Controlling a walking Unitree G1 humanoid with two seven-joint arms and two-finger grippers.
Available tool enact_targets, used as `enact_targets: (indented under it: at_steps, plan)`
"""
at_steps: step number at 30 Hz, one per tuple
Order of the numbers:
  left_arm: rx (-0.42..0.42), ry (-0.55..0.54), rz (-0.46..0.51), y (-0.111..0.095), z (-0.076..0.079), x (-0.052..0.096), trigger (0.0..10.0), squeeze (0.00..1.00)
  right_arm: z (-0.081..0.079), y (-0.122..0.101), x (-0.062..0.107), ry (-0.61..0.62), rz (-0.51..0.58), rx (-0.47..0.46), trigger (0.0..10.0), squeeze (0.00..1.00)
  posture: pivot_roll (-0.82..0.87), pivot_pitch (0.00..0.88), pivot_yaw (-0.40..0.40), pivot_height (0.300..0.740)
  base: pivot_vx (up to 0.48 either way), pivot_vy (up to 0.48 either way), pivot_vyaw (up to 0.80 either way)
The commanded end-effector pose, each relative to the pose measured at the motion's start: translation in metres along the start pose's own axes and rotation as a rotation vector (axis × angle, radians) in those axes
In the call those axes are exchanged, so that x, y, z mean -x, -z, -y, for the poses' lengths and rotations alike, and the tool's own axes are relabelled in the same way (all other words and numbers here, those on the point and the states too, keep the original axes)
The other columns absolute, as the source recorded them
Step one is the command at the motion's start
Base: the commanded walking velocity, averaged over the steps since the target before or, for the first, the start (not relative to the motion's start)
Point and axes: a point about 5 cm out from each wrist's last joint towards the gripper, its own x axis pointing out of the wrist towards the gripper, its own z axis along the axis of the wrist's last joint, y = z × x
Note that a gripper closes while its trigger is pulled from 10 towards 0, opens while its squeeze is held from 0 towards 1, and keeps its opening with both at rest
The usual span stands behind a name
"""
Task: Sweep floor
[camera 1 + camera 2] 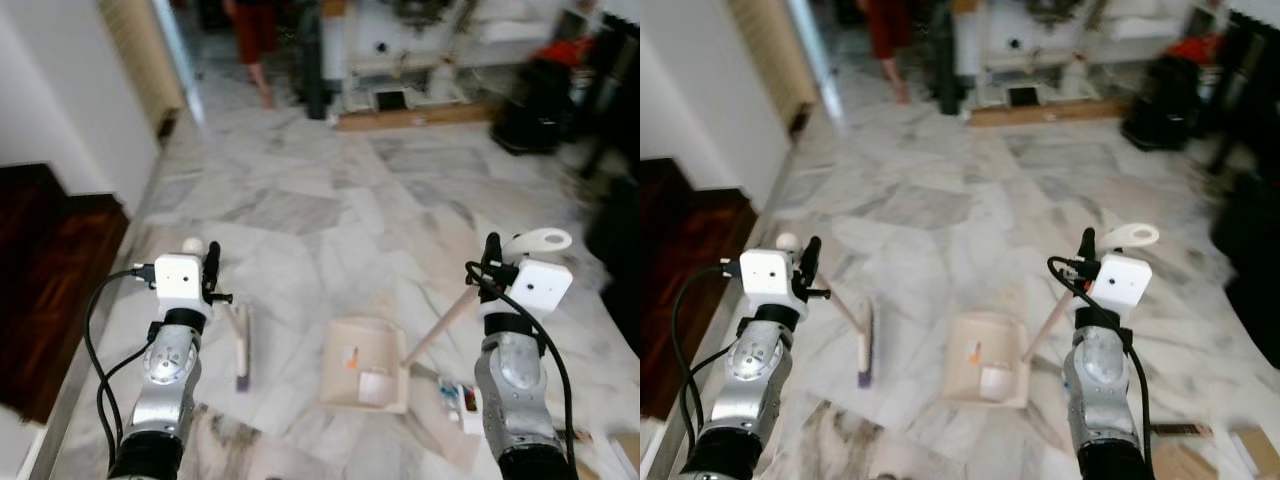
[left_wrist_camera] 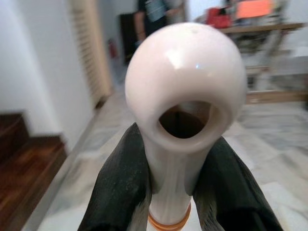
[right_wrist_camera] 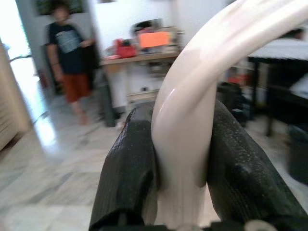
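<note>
From the head, the broom (image 1: 240, 345) stands just left of the dustpan (image 1: 365, 377), which holds scraps on the marble floor (image 1: 330, 210); draw the bristles low toward its mouth. Left gripper (image 2: 178, 159) pinches the broom handle; right gripper (image 3: 180, 159) pinches the dustpan handle.

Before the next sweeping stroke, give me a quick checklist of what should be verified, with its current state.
1. Left end effector shut on the broom handle: ok.
2. Right end effector shut on the dustpan handle: ok.
3. Broom head down on the marble floor, to the left of the dustpan: ok.
4. Dustpan resting on the floor with litter already in it: ok.
5. More litter lying right of the dustpan, not yet swept: not ok.
6. Person standing far across the room, clear of the stroke: ok.
</note>
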Motion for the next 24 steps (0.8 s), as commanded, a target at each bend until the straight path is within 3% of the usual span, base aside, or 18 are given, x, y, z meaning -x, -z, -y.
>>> enact_targets:
  at_steps: [1,24]
  plan:
    - [-0.026,-0.005,0.053,-0.0107,-0.0033,-0.0046,10.0,0.00,-0.0044,-0.0154,-0.0057,-0.011,0.070,-0.022,10.0,0.00,0.06,0.064,0.020,0.740,0.000,0.000,0.80]
    - [-0.040,-0.013,0.045,-0.0111,-0.0069,-0.0035,10.0,0.00,-0.0053,-0.0139,-0.0066,0.007,0.046,-0.086,10.0,0.00,0.07,0.087,0.028,0.740,0.000,0.000,0.80]
